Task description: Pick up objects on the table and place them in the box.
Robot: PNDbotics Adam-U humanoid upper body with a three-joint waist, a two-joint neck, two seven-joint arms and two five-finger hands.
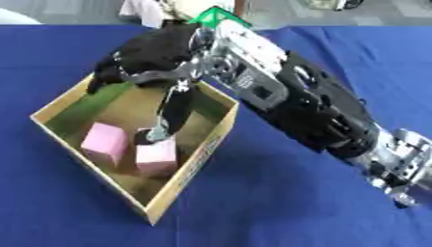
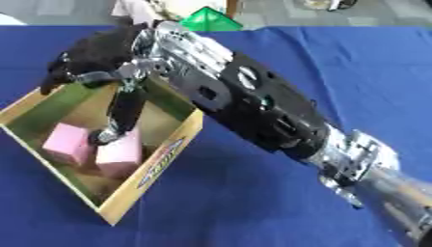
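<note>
Two pink blocks lay side by side on the floor of the cardboard box [image 1: 215,137], one pink block [image 1: 104,142] toward the box's left wall and the other pink block [image 1: 157,155] just to its right, nearer the box's right wall; the two stood close together, and whether they touched could not be settled. The box was open-topped, with a green-looking inner face on its far-left wall and printed marks on the outer right wall. It sat askew on the blue tabletop [image 1: 278,207], toward the tabletop's left side, one corner pointing at the near edge. The right hand [image 1: 156,58] hovered over the far part of the box, black palm above the far rim, with one finger [image 1: 173,113] reaching straight down into the box; its tip came to rest at or just above the top far edge of the right-hand block, contact uncertain. The fingers looked extended rather than curled, and nothing was held in them. The right arm [image 2: 262,111] ran from the tabletop's near right corner diagonally across to the box. A green triangular object [image 2: 207,20] showed beyond the tabletop's far edge, behind the wrist. The left hand appeared in neither view.
</note>
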